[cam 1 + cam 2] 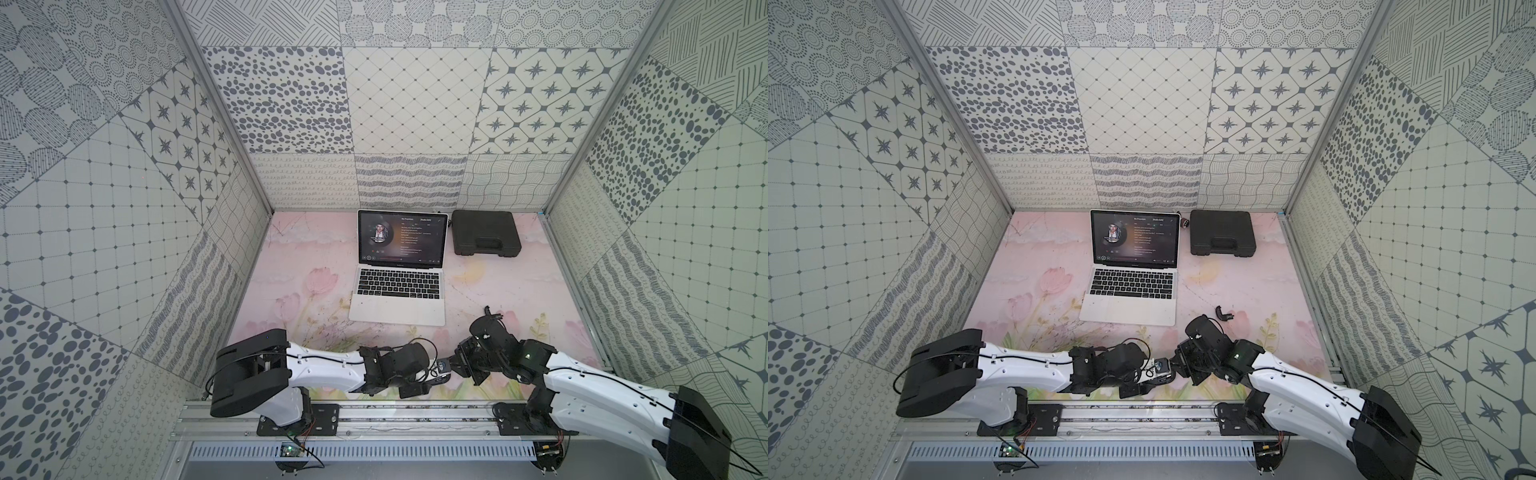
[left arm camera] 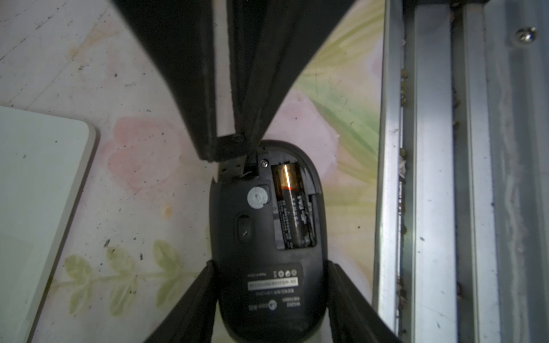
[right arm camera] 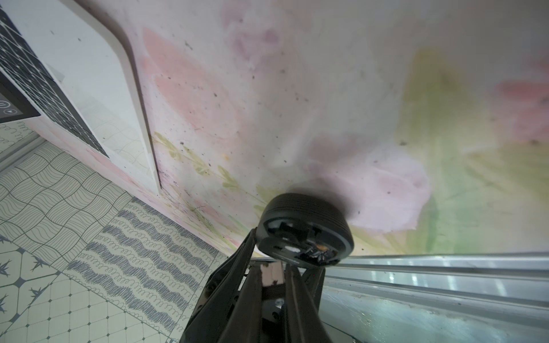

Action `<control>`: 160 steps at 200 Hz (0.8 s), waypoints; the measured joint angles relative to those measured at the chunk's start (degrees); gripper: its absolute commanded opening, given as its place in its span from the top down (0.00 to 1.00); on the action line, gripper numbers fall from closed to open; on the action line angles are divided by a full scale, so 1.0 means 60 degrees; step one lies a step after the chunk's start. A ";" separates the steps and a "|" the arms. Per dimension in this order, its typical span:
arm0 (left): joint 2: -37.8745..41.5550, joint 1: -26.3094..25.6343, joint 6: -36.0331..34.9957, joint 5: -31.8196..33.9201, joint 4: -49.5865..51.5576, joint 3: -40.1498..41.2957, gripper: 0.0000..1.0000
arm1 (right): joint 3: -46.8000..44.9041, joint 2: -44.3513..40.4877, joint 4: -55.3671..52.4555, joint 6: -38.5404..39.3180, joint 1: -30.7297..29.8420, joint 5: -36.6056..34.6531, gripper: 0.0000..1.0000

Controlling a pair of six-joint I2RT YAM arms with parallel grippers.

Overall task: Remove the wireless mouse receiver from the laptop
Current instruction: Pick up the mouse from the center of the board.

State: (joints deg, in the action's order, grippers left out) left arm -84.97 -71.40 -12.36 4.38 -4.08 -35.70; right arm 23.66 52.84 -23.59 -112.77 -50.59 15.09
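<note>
The silver laptop stands open mid-table, its corner also showing in the wrist views. Near the front rail my left gripper is shut on a black mouse, turned underside up with its battery bay uncovered. My right gripper is shut on the wireless mouse receiver. The receiver's metal plug end touches the mouse's rim beside the battery, well apart from the laptop.
A flat black toolbox lies at the back right of the laptop. A curved black shell piece rests on the mat behind the right arm. The aluminium rail runs close beside both grippers.
</note>
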 measured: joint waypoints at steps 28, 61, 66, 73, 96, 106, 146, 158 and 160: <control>0.0004 0.0000 0.0087 0.0149 -0.0004 0.0000 0.91 | 0.0000 0.0015 0.0000 -0.0171 -0.0098 -0.0007 1.00; 0.0018 0.0004 0.0131 0.0313 -0.0004 0.0000 0.91 | -0.0018 -0.0029 -0.0062 -0.0295 -0.0131 -0.0036 1.00; 0.0018 -0.0004 0.0135 0.0328 -0.0004 0.0000 0.91 | -0.0036 -0.0047 -0.0066 -0.0321 -0.0131 -0.0036 1.00; 0.0018 -0.0015 0.0135 0.0346 -0.0004 0.0000 0.91 | -0.0066 -0.0069 -0.0066 -0.0361 -0.0131 -0.0058 1.00; 0.0015 -0.0040 0.0135 0.0404 -0.0004 0.0000 0.92 | -0.0186 -0.0069 -0.0076 -0.0441 -0.0135 -0.0124 1.00; 0.0015 -0.0066 0.0131 0.0441 -0.0004 0.0000 0.92 | -0.0219 -0.0066 -0.0084 -0.0477 -0.0138 -0.0164 1.00; 0.0007 -0.0146 0.0135 0.0616 -0.0004 0.0000 0.92 | -0.0222 -0.0029 -0.0025 -0.0645 -0.0138 -0.0299 1.00; 0.0004 -0.0164 0.0135 0.0645 -0.0004 0.0000 0.92 | -0.0222 0.0040 0.0007 -0.0645 -0.0138 -0.0317 1.00; 0.0000 -0.0164 0.0135 0.0652 -0.0004 0.0000 0.92 | -0.0222 0.0069 0.0022 -0.0645 -0.0138 -0.0313 1.00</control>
State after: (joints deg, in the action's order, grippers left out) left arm -84.97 -72.38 -11.55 8.29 -4.10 -35.70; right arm 22.33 53.25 -23.46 -116.64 -51.42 13.21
